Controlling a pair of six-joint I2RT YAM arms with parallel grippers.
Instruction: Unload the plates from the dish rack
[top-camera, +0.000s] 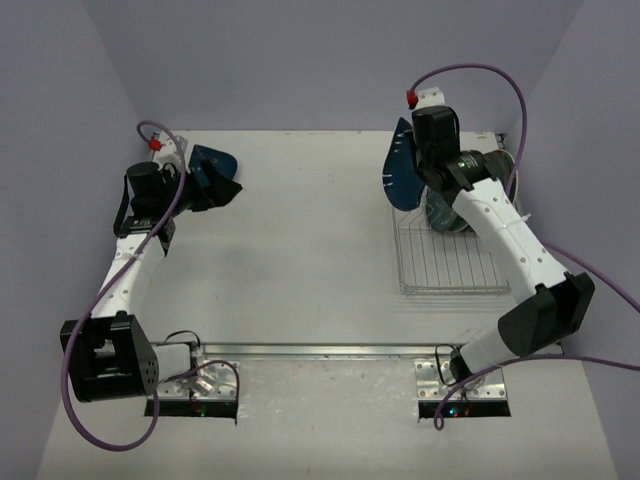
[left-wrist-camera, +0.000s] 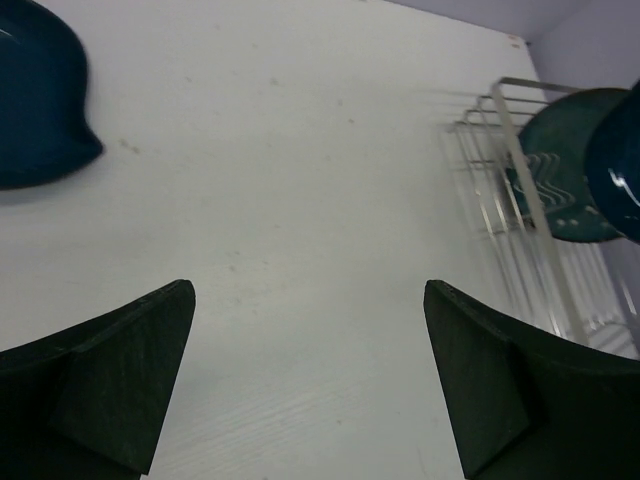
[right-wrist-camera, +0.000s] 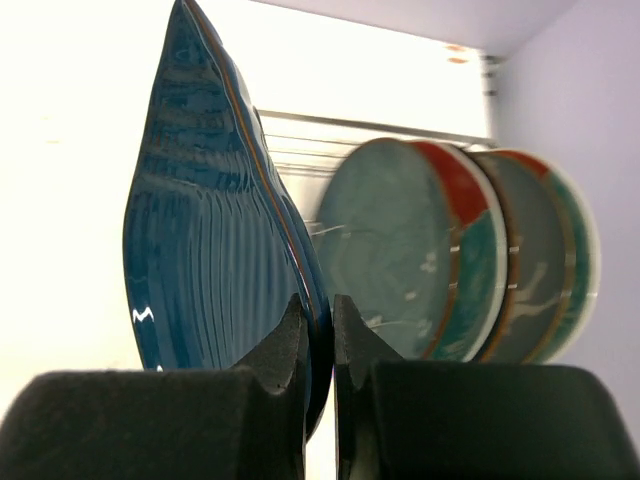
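Plates sit in three spots. Near part of the dish rack, right of centre on the white table in the top view, is bare wire grid. Further back, at the rack's far end, a few plates stand on edge in a row: the right wrist view shows a teal-backed, red-rimmed plate in front and at least one more red-and-teal plate close behind it. Exact count is unclear. Right gripper has its fingers pressed together on the lower rim of a dark blue ribbed plate, held upright and slightly tilted just left of the racked ones, over the rack's far-left corner. Cannot tell if it is clear of the tines. Left gripper is spread wide with nothing between its fingers, hovering over bare table at the upper left of the top view. Just beyond it, another dark blue plate lies on the table, near the fingers but not touching them in the left wrist view.
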